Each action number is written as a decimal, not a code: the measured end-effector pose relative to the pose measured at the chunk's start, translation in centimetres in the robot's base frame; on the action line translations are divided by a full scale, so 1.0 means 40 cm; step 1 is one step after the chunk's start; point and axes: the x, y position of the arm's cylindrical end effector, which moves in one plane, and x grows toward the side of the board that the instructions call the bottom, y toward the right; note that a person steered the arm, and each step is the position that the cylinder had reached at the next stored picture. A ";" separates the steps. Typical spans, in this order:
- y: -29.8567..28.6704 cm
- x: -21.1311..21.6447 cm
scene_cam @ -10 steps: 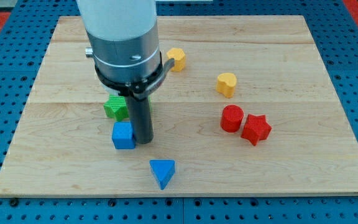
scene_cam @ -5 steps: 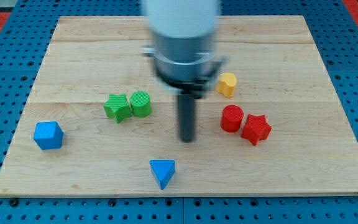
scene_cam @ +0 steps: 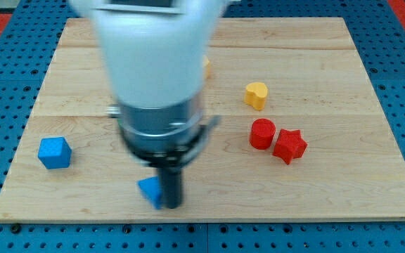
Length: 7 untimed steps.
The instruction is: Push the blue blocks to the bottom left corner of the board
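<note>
A blue cube (scene_cam: 54, 152) sits near the board's left edge, toward the bottom left. A blue triangular block (scene_cam: 150, 190) lies near the bottom edge, left of centre, partly hidden by the rod. My tip (scene_cam: 171, 206) stands right against the triangular block's right side, touching it. The arm's large body is blurred and covers the board's middle left.
A red cylinder (scene_cam: 262, 133) and a red star (scene_cam: 290, 146) sit together at the right. A yellow heart block (scene_cam: 256, 95) lies above them. A second yellow block (scene_cam: 206, 67) peeks out beside the arm. The green blocks are hidden behind the arm.
The blue cube slid left to the board's left side, then stayed. My tip swung right, then came down-left to the blue triangular block, which has shifted left.
</note>
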 end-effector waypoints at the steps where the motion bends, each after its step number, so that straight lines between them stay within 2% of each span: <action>1: -0.173 0.000; 2: -0.275 0.000; 3: -0.126 -0.032; 4: -0.091 -0.076; 6: -0.315 -0.072; 7: -0.319 -0.072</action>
